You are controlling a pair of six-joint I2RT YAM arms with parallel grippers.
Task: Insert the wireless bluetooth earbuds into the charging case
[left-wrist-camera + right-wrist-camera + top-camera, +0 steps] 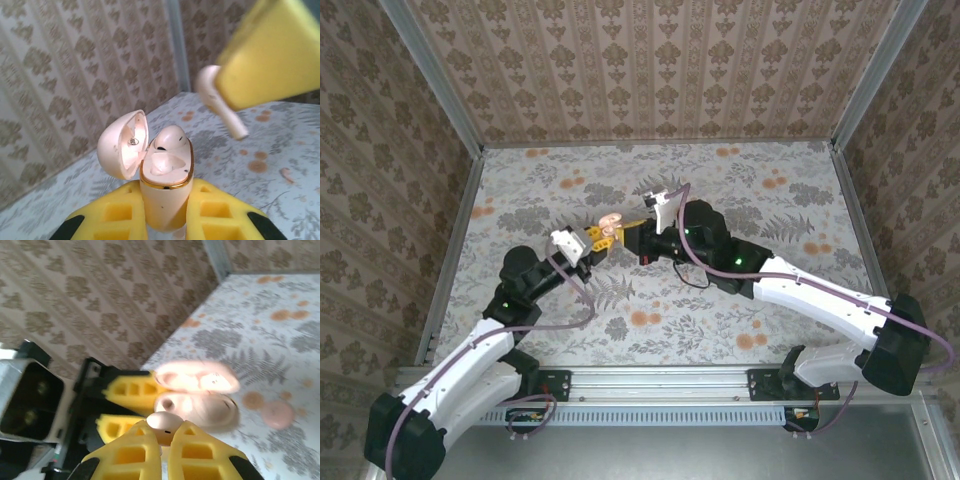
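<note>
Hovering over the middle of the bench (pixel 750 200), well clear of its edges, two robot arms met nose to nose for what looked like the closing stage of a fiddly job. The left gripper (pixel 167 212) was clamped on the lower body of the pale pink charging case (pixel 165 185), holding it upright and off the bench with its lid (pixel 122 145) swung open to one side. One earbud (pixel 168 137) appeared already seated in the well farther from the left wrist; the nearer well (pixel 159 166) looked vacant. The right gripper (pixel 165 432) pinched the second earbud (pixel 220 102) by its head, stem pointing down at a tilt, near the case's mouth but apart from it. Doing the step well probably called for turning that stem closer to upright, lining it up over the vacant well rather than the gold rim (pixel 186 176), and lowering slowly so it slid in without knocking the seated bud or the lid. The left arm's best contribution was likely a steady case. Letting go made sense only once the bud sat flush; released early, it could have tipped out and dropped to the bench.
</note>
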